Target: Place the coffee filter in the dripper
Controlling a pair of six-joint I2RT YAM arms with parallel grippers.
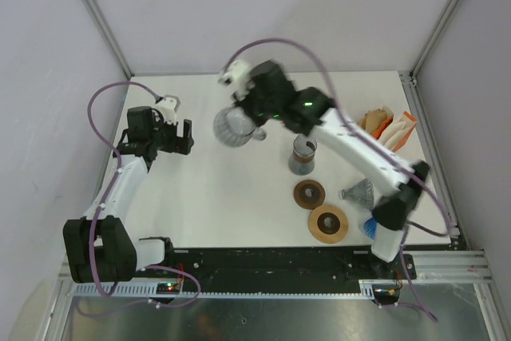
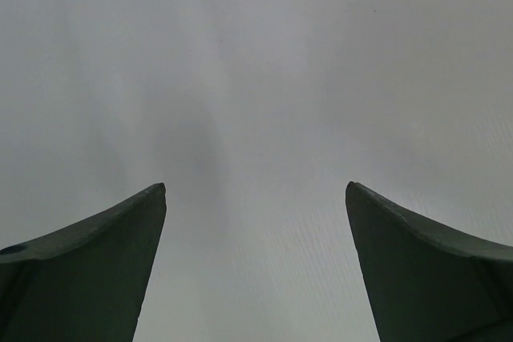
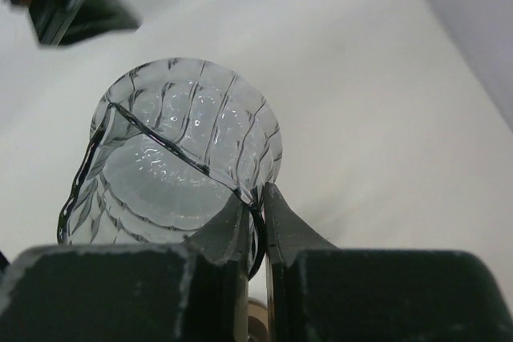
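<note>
My right gripper point(image 3: 258, 194) is shut on the rim of a ribbed clear glass vessel point(image 3: 172, 166). It holds the vessel point(image 1: 233, 126) tilted above the table's back middle. The right gripper point(image 1: 254, 113) itself is blurred in the top view. Paper coffee filters point(image 1: 386, 128), brown and white, lie at the back right edge, apart from both arms. At the left, my left gripper point(image 1: 177, 135) is open over bare table. Its fingers point(image 2: 120, 230) have nothing between them.
A glass with a dark bottom point(image 1: 303, 155) stands just right of the held vessel. Two wooden rings point(image 1: 309, 193) point(image 1: 328, 223) lie nearer the front. Beside them, by the right arm's base, are a grey funnel-shaped piece point(image 1: 359, 192) and something blue point(image 1: 370, 226).
</note>
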